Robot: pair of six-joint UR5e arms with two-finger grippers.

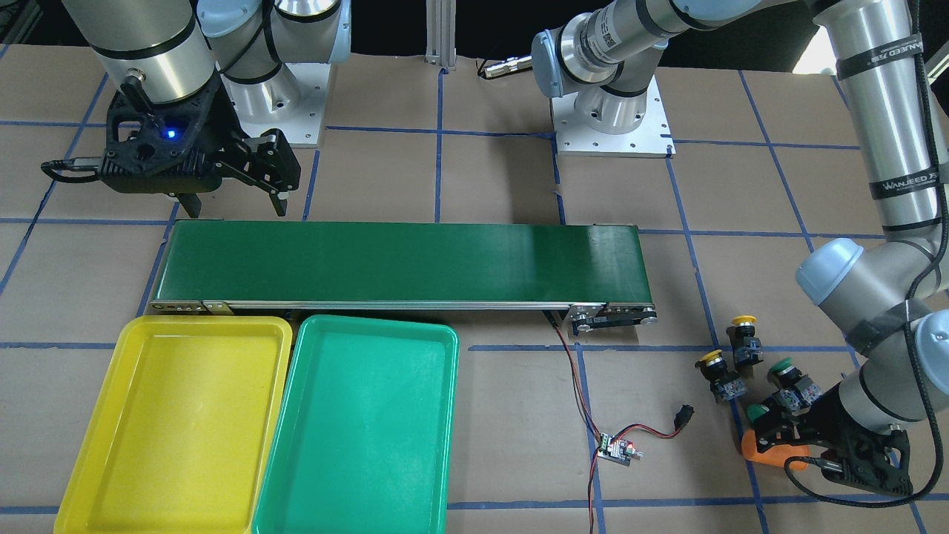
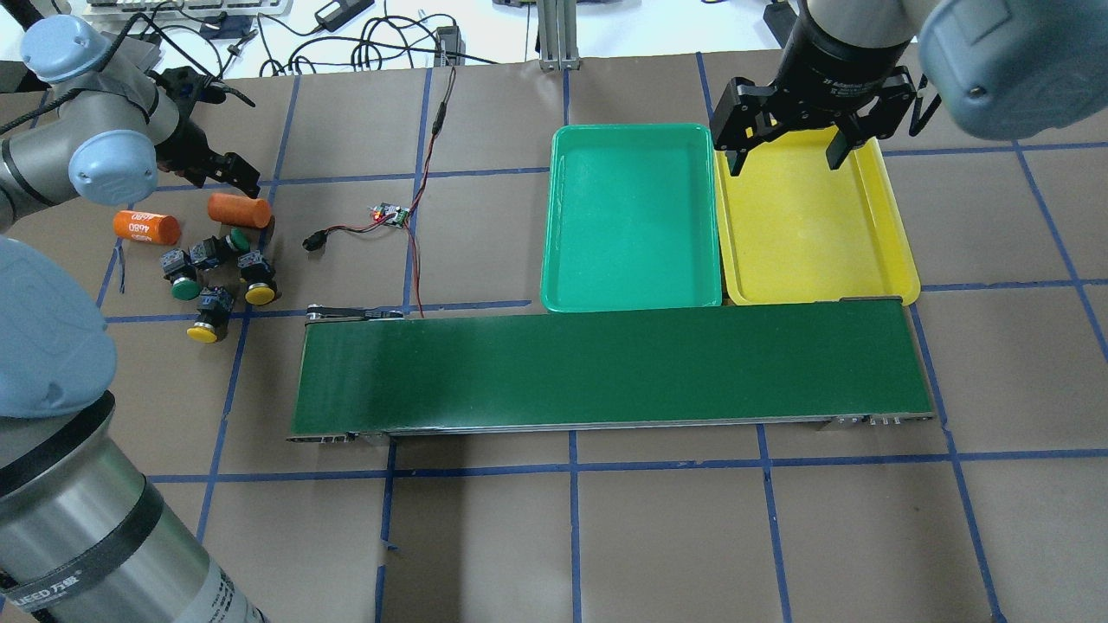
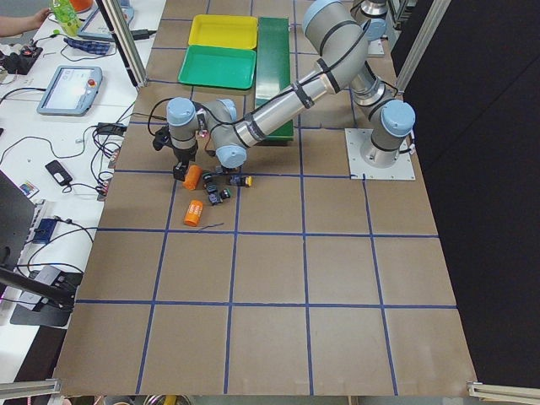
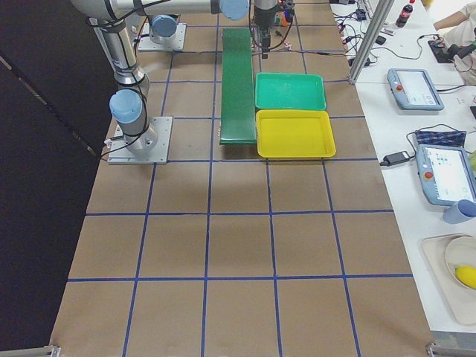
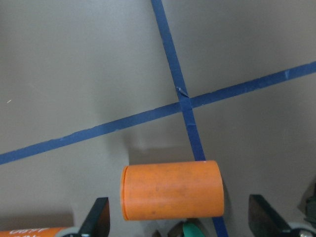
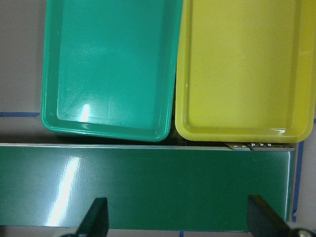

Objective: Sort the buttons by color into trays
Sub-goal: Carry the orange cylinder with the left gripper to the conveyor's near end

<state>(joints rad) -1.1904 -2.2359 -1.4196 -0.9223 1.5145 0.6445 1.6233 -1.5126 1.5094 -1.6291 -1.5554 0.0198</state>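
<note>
You can see the left hand [image 5: 177,200] with its fingers [image 5: 98,217] wide apart. It holds nothing. It hangs right over an orange cylinder [image 5: 172,190] that lies on its side on the desk [image 2: 692,519].

Now look from the camera over the robot's shoulders. All four buttons sit in a bunch on the desk at about 9 o'clock. The green button [image 2: 235,240] lies just beside that cylinder, at its 6 o'clock. The second green button [image 2: 184,287] is at 9 o'clock in the bunch. The yellow button [image 2: 258,292] is at 3 o'clock and the second yellow button [image 2: 203,330] is at 6 o'clock. An orange cylinder marked 4680 [image 2: 145,227] lies at 11 o'clock from the bunch.

The teal tray [image 2: 632,216] sits at about 1 o'clock, well apart from the buttons. The yellow tray [image 2: 814,234] is right beside it, at its 3 o'clock. The green conveyor belt [image 2: 606,372] runs along their 6 o'clock edges.

The right hand [image 2: 782,163] is up in the air near the yellow tray. Its fingers are wide apart too, and it holds nothing.
</note>
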